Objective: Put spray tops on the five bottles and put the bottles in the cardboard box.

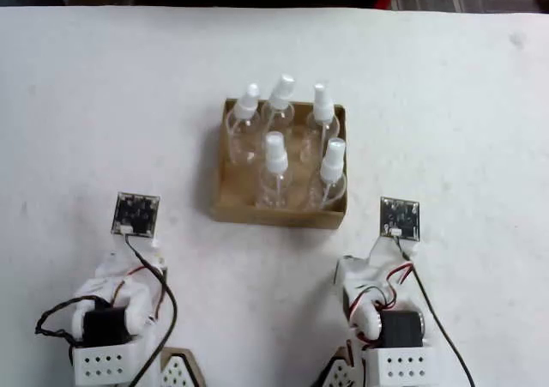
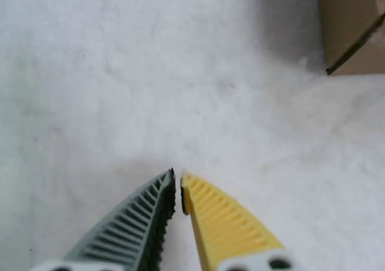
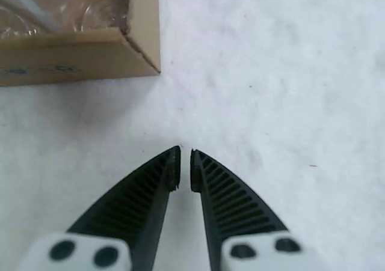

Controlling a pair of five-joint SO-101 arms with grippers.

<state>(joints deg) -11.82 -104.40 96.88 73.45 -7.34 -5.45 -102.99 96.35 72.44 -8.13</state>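
Shallow brown cardboard box [image 1: 279, 216] sits mid-way across the white cloth-covered tabletop [image 1: 103, 104]. All five clear plastic bottles [image 1: 276, 181] stand inside it, long axes roughly vertical, each with a white spray top [image 1: 275, 149] on.

Left end effector [image 2: 177, 181], grey and yellow fingers: tips together, holding nothing, over bare tabletop. Right end effector [image 3: 184, 163], black fingers: tips drawn together with a hairline gap, also holding nothing.

Key relation: the box lies ahead of both arms and between them. Its near corner [image 3: 144, 54] sits closer to the right end effector than its other corner [image 2: 352, 27] does to the left, so the right arm looks nearer.

Judgement: task reads as done, no grasp pending.

Tabletop is slightly mottled, with a dark strip of room past the far edge.
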